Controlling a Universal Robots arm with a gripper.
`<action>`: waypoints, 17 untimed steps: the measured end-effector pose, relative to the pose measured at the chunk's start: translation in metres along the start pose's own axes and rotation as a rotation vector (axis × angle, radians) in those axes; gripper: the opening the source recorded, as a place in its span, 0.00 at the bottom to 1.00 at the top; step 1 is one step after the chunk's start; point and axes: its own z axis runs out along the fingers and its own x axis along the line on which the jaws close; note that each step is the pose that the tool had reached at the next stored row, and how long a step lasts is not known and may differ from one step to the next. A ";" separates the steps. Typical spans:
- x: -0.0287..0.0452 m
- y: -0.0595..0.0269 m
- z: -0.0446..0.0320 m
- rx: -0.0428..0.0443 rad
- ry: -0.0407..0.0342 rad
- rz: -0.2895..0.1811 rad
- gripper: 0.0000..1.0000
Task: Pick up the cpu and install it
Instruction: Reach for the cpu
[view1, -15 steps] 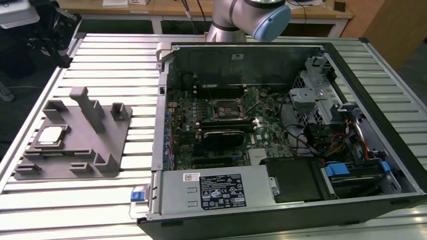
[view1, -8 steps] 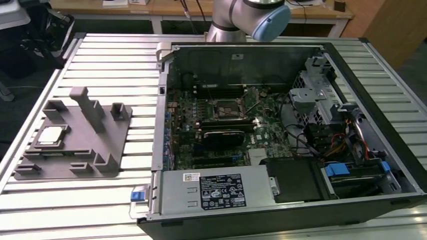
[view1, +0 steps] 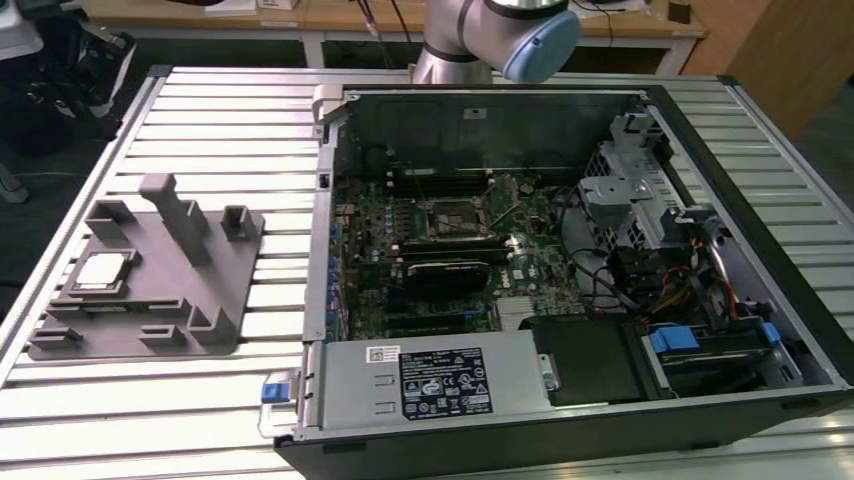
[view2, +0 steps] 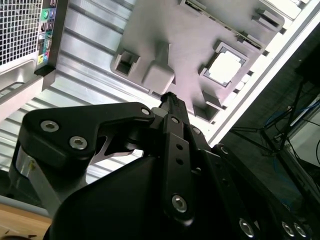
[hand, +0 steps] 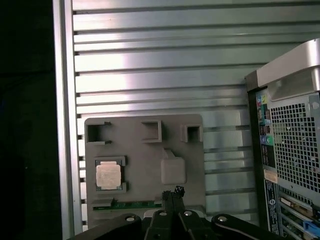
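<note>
Gripper (hand: 173, 191) clenched, fingertips together, holding nothing, hovering above grey fixture (hand: 145, 150); cpu (hand: 109, 175) seated in fixture recess on slatted table (hand: 150, 75), apart from open computer case (view1: 534, 250)

Grey plastic fixture plate (hand: 145, 145) lies flat on the ribbed aluminium table top (hand: 160, 60). The small, flat, square, silver-topped cpu (hand: 108, 176) is seated in a square pocket of the plate, near a raised rounded grey block (hand: 173, 170). A thin green strip (hand: 132, 203) runs along the plate edge nearest the black metal gripper (hand: 172, 192). Gripper tips meet, nothing between them. Beside the plate: rear of a computer case (hand: 292, 150), with a perforated metal grille and coloured ports.
</note>
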 end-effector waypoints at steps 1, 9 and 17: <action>0.0012 -0.0003 0.0005 0.0000 0.0000 0.000 0.11; 0.0084 -0.0038 0.0064 0.0000 0.0000 0.000 0.11; 0.0150 -0.0076 0.0135 0.0000 -0.0001 0.000 0.11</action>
